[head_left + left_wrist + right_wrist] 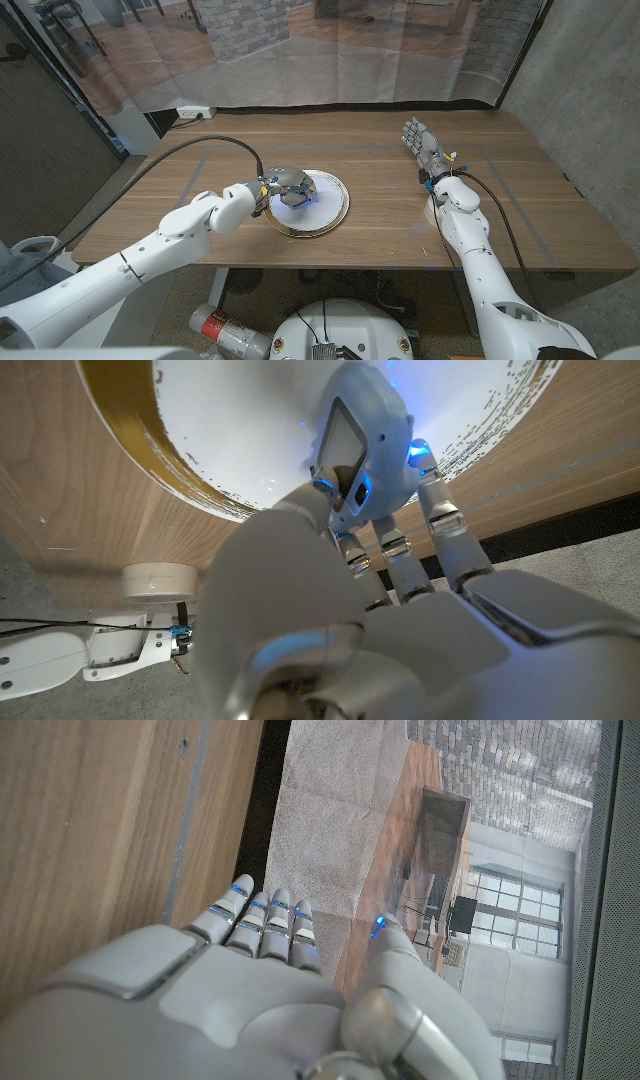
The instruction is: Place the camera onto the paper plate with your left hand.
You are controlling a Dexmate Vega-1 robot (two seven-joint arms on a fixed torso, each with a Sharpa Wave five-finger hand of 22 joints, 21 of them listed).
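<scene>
Head view: left robot hand (pixel 277 187) holds camera (pixel 362 440) over paper plate (pixel 335 205)

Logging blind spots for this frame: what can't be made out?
- Head view: the left hand covers the camera; contact with the plate is hidden.
- Left wrist view: the fingers hide the camera's underside.
- Right wrist view: the right hand's back faces away.

A lab or test bay in an industrial building. A printed backdrop hangs across the top of the frame behind the wooden table (pixel 500 210), with a brick pillar (pixel 240 20) pictured on it. A bare concrete wall (pixel 590 90) stands at right.
</scene>
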